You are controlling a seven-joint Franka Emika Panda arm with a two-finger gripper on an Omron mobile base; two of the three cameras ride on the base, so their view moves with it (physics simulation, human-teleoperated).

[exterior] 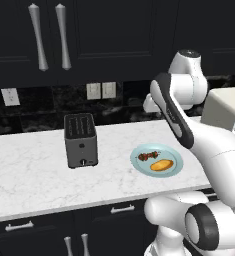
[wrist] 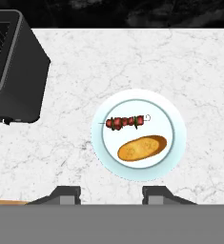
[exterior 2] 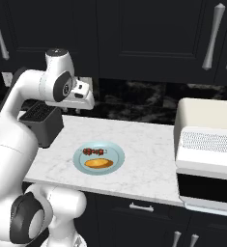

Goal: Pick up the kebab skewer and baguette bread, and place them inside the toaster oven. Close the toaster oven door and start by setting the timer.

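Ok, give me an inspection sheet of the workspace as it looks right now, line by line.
Surface: white marble counter, bare around the plate.
Job's things: kebab skewer and baguette bread lie side by side on a pale blue plate; toaster oven at the counter's right end, its door not clearly readable as open or shut.
Clutter: dark grey slot toaster left of the plate.
Gripper: gripper hovers above the plate, holding nothing, finger tips apart.
Cables: nothing seen.
Surroundings: dark cabinets above, wall outlets behind.
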